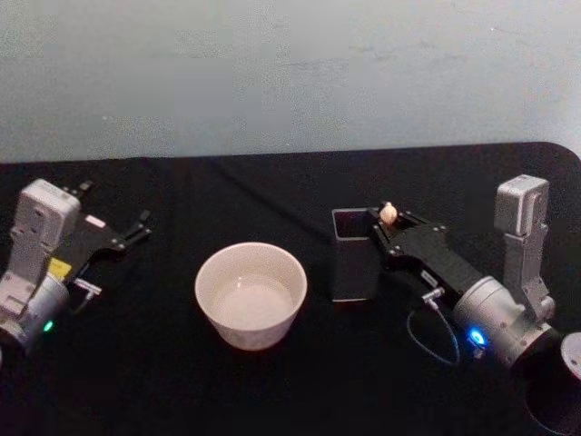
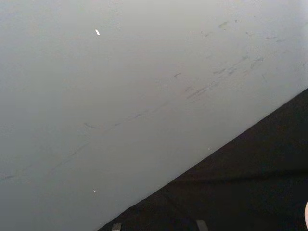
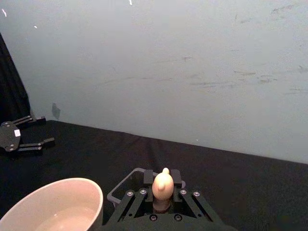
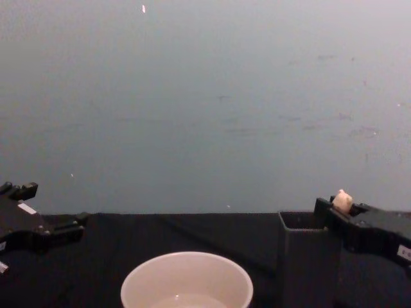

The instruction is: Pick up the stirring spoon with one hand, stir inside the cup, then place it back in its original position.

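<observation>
Nearest of all, the cup [image 1: 251, 295] sits upright on the black table [image 1: 272, 186], wide and cream-white, a little left of centre. Just to its right and slightly farther back stands the dark square holder [image 1: 354, 254], close beside the cup but not touching it.

Over on the right, the right hand [image 1: 388, 225] reaches in low across the table to the holder's right rim. Its fingers are drawn in narrow around the stirring spoon [image 1: 388, 213], gripping just under the little cream knob. The wrist view shows it plainly, with the knob [image 3: 162, 185] poking up between the two black fingers [image 3: 147, 176]. The spoon's neck and bowl are hidden, so how deep it sits in the holder cannot be told.

On the left, well apart from the cup, the left hand [image 1: 113, 207] rests low over the table. Its fingers are spread wide and hold nothing.

Farthest back, behind the table's edge, rises the pale grey-blue wall [image 1: 272, 73], scuffed here and there.
</observation>
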{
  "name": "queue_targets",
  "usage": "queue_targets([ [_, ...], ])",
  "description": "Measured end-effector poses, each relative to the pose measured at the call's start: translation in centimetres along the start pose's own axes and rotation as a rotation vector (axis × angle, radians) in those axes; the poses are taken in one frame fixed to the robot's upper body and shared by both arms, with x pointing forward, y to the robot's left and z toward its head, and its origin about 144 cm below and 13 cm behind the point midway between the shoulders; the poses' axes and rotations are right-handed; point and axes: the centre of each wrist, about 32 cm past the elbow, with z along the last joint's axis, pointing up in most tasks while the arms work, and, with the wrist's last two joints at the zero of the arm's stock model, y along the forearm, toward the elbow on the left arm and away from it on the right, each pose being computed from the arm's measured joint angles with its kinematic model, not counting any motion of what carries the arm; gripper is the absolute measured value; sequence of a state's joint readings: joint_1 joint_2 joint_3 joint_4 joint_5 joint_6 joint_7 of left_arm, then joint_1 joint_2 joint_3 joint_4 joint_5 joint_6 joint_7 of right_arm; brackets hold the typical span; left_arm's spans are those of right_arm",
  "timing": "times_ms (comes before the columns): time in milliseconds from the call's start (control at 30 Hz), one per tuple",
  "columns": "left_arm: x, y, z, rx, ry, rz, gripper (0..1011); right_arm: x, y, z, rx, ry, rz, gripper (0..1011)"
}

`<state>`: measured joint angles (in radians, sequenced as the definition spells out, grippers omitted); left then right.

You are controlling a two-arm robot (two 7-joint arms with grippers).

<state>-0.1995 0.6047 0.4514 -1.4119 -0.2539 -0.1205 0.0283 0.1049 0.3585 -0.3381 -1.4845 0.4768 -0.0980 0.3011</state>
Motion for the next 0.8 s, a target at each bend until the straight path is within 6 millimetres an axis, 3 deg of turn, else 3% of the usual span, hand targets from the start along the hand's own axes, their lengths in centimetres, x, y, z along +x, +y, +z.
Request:
queue_targets([
  [300, 0.0, 0.0, 0.0, 0.000, 0.000, 0.000, 1001, 0.1, 0.0, 0.3, 0.005, 0.001, 0.006, 203],
  [800, 0.0, 0.0, 0.0, 0.000, 0.000, 0.000, 1001, 1.3, -0.2, 4.4, 0.060, -0.017, 0.083, 203],
])
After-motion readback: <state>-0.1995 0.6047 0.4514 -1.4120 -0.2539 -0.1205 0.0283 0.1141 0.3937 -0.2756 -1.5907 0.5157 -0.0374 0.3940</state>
